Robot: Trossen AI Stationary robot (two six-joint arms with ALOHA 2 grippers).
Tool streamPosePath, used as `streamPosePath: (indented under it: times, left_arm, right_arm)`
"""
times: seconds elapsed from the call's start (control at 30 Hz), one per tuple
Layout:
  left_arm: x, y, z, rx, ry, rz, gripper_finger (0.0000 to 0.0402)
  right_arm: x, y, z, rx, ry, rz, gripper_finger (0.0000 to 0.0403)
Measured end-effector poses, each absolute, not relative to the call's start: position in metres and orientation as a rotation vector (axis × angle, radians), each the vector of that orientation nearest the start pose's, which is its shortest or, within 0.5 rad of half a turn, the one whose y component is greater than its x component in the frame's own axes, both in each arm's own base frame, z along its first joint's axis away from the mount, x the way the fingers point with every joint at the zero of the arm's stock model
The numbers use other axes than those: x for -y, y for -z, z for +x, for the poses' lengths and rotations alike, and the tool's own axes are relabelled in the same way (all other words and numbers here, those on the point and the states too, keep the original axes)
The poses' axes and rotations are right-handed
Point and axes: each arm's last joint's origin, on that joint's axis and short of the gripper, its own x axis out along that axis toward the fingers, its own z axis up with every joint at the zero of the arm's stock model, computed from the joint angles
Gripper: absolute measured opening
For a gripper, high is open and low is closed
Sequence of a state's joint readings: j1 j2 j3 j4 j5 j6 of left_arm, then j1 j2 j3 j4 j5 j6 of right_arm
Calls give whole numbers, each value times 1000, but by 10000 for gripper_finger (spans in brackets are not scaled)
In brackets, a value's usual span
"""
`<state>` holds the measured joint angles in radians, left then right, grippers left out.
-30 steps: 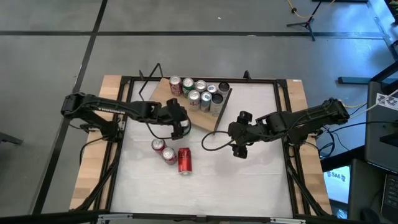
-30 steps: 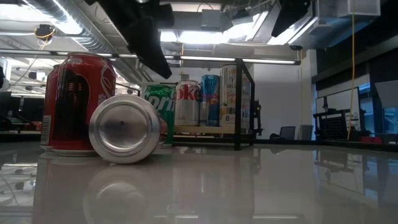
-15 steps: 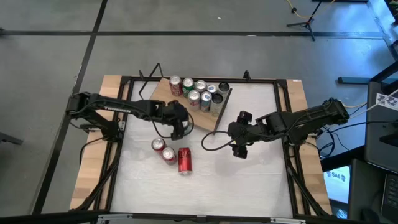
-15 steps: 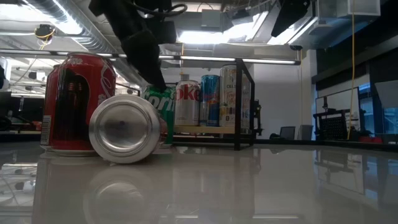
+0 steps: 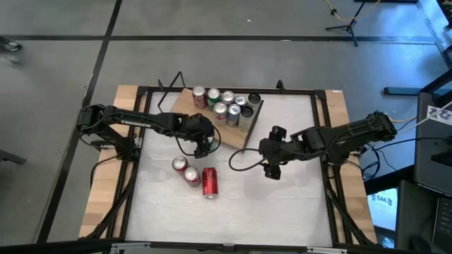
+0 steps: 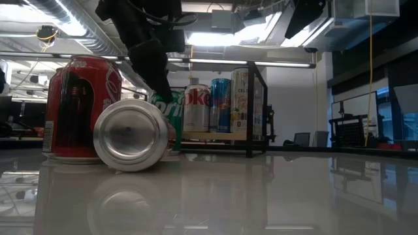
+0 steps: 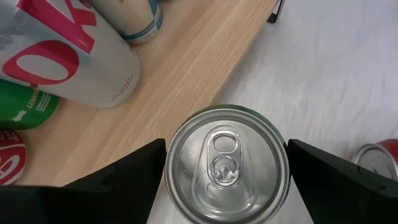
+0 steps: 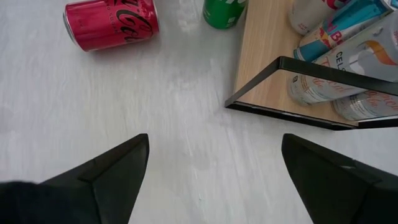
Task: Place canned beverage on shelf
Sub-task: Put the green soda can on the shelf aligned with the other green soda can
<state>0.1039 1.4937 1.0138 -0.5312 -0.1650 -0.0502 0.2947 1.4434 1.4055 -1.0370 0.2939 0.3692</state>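
Nearest the low camera, a red can lies on its side on the pale surface, its silver end facing forward, touching an upright red can just behind it; from above, a second upright can shows beside these. Farther back, the left gripper hangs over a green can standing on the surface just beside the shelf's near edge. Its fingers flank the can top, set wide, and I cannot tell whether they touch it. The right gripper hovers over bare surface toward the right, spread wide and empty. Farthest back, the shelf carries a cluster of upright cans.
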Motion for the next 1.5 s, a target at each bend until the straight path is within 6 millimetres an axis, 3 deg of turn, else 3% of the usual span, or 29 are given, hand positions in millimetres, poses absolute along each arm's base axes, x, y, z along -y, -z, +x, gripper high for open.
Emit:
streamPosePath:
  times: [0.53, 1.13, 1.27, 1.5]
  left_arm:
    - [-35, -225, 294, -1003, -270, -18, 266]
    - [-35, -226, 294, -1003, -268, -15, 264]
    - [-35, -231, 290, -1006, -262, -11, 264]
    - [-37, -259, 288, -978, -257, 11, 264]
  right_arm:
    - [-73, -332, 269, -1007, 187, 25, 360]
    - [-73, -332, 269, -1007, 187, 24, 360]
    - [-73, -332, 269, -1007, 188, 25, 360]
    - [-73, -332, 270, -1003, 187, 26, 360]
